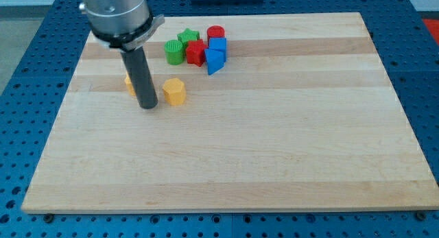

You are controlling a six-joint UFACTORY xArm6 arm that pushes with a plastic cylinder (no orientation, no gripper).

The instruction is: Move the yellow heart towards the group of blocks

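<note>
My tip [148,106] rests on the wooden board [274,142] at the view's upper left. A yellow block [175,91] sits just to the tip's right, close to it but apart; it looks angular rather than heart-shaped. A second yellow block [128,84] is mostly hidden behind the rod on its left, so I cannot tell its shape. The group lies above and to the right: a green round block [174,51], a green star [188,38], a red star [196,53], a red cylinder [216,33], a blue cube [218,45] and a blue wedge [214,62].
The arm's grey wrist [116,15] hangs over the board's upper left corner. A blue perforated table [27,94] surrounds the board.
</note>
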